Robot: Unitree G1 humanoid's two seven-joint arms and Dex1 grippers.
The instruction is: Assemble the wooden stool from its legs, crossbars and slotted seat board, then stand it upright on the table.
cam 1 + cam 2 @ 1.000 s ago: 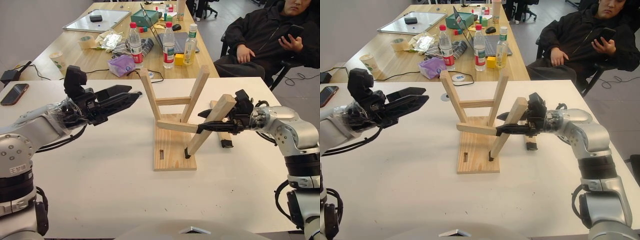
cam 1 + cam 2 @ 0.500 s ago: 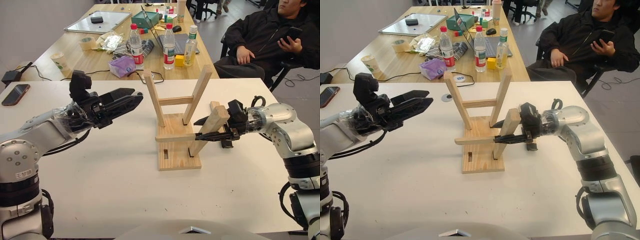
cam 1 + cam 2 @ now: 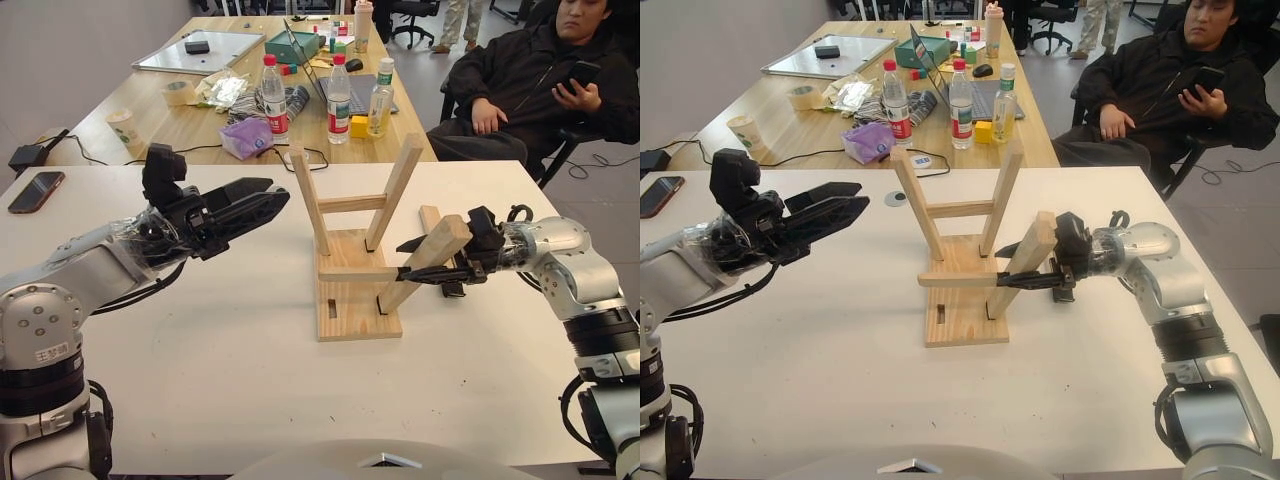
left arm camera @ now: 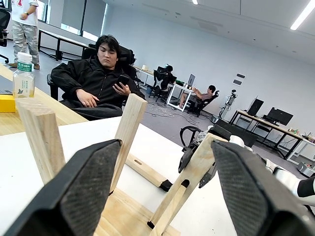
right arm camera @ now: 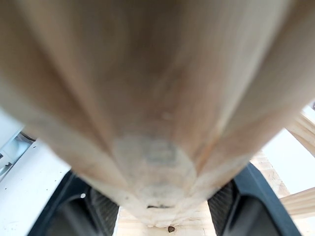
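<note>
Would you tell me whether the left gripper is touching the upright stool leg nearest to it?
Apart. The right eye view shows bare table between the left gripper and that leg.

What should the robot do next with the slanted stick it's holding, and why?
Probably let go of the leaning leg and leave it slanted in its slot. The right gripper holds it slanted, with its lower end at a near slot of the seat board, while the two far legs already stand in the board.
</note>
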